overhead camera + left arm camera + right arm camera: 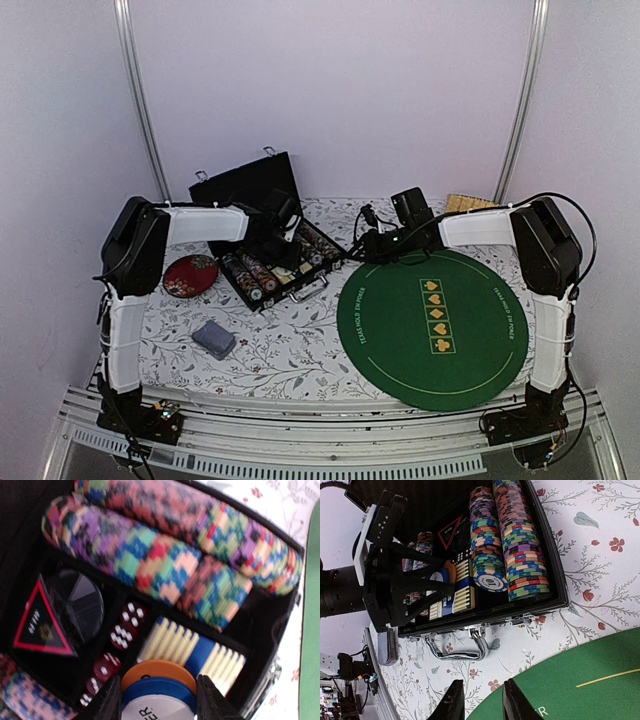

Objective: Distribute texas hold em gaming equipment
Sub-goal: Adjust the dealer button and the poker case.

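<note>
While the left gripper point(160, 680) reaches down into the open black case point(245, 185), its two dark fingers point(112, 702) stand against either side of the stacked button discs point(159, 690), white on blue on orange, so the pincer is about half closed and clamped on that stack, which is held above the card decks at 6 o'clock of the left wrist view. From the discs, red dice point(127, 625) lie toward 10 o'clock, and the long rows of multicoloured striped poker chips point(190, 555) fill the case from 11 round to 2 o'clock. Seen from above, the case stands at about 10 o'clock on the floral tablecloth point(290, 360), its lid raised toward the back wall, with the round dark-red dish point(190, 275) just beside it at 9 o'clock. A squared deck of grey-blue-backed cards point(213, 338) lies on the cloth toward 8 o'clock, apart from the case. The round green felt mat point(400, 340) covers the table from 3 to 5 o'clock. The right gripper point(482, 685) hangs over the mat's rim at its 11 o'clock; its fingers are partly apart, a clear gap between them, and they hold nothing.
</note>
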